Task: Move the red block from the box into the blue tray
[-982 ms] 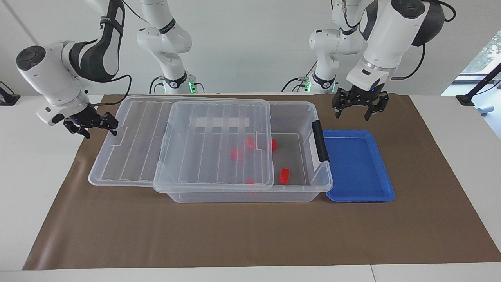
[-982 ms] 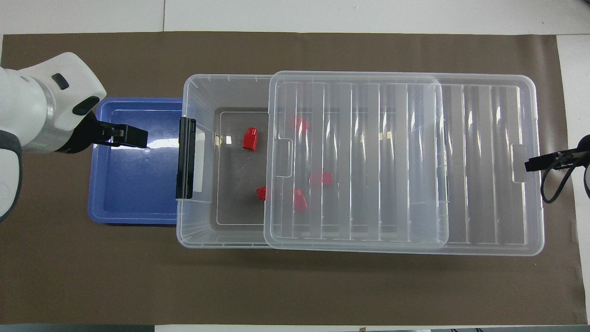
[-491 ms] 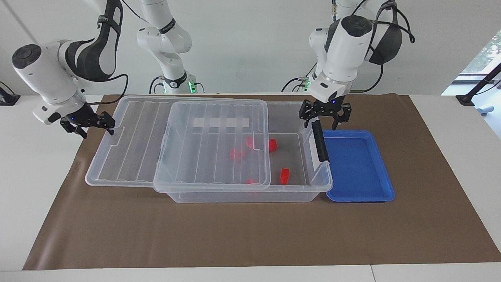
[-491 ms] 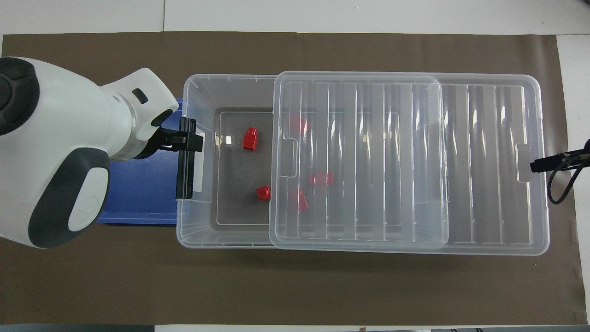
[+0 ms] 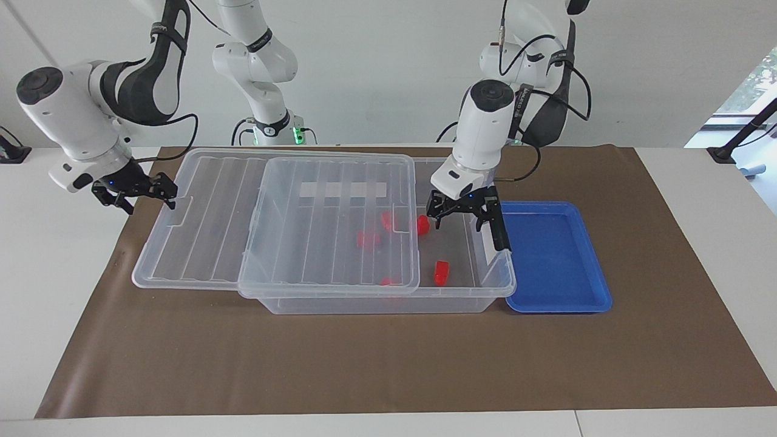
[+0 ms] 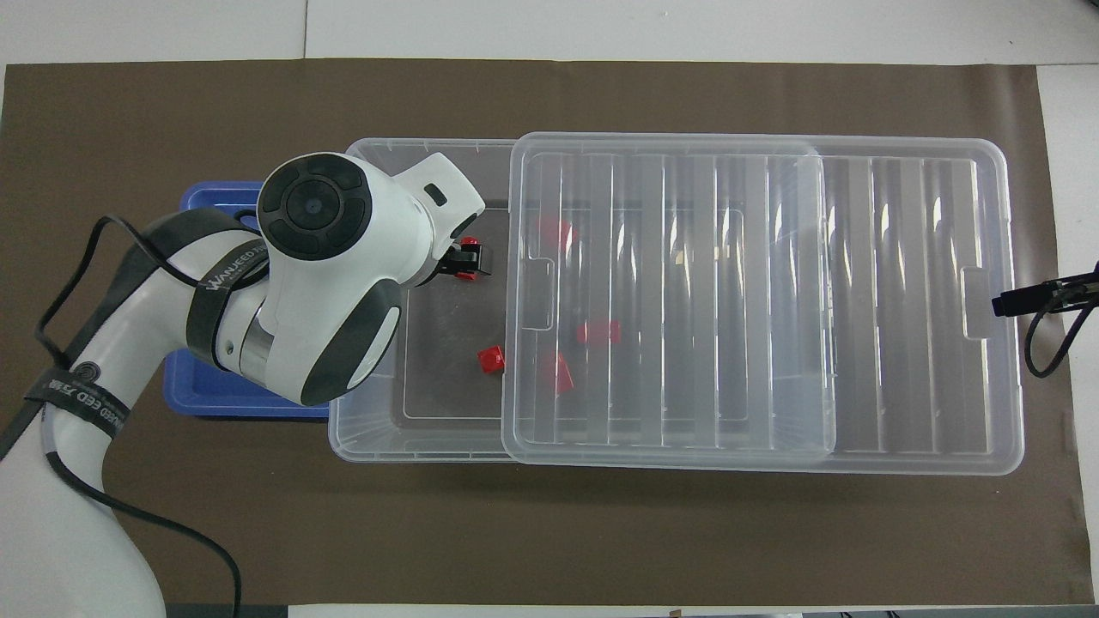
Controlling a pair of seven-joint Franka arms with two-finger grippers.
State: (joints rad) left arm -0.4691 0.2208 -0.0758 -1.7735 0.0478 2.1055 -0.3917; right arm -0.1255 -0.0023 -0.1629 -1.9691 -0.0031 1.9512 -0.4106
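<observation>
- Now the left pincer [image 5: 460, 213], fingers spread, hangs over the box [image 5: 461, 182], above a red block [image 5: 441, 272].
- Right pincer [image 5: 141, 193], spread, waits beside the box's lid [image 5: 206, 212].

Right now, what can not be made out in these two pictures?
- Left pincer: overhead view, its own wrist covers it, so contact with the red block is unclear.
- Blue tray: overhead view, mostly under the left arm.
- Blocks under the lid: both views, blurred by its ribs.
- Right pincer: overhead view, cut by the edge.
</observation>
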